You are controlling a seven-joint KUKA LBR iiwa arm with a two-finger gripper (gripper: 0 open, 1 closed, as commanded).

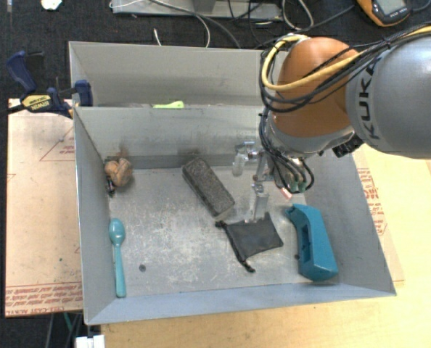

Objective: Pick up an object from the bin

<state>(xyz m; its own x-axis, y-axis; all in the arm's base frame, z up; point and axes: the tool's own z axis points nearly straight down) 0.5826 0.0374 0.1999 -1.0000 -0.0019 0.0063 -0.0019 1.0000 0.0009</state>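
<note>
My gripper [249,189] hangs under the orange wrist cover at the right middle of the bin, open, with nothing between its two metal fingers. The longer finger [258,203] reaches down to the top edge of a dark grey flat square of cloth-like material [255,238] lying on the bin floor. The other finger [239,162] stands higher, to the left. A grey oblong block [208,187] lies slantwise just left of the fingers, apart from them. A teal plastic handle-shaped object [312,242] lies to the right of the dark square.
A teal spoon [117,256] lies along the left wall near the front. A small brown lump [118,171] sits in the back left corner. A yellow-green scrap [169,105] rests on the back ledge. The arm comes in from the right.
</note>
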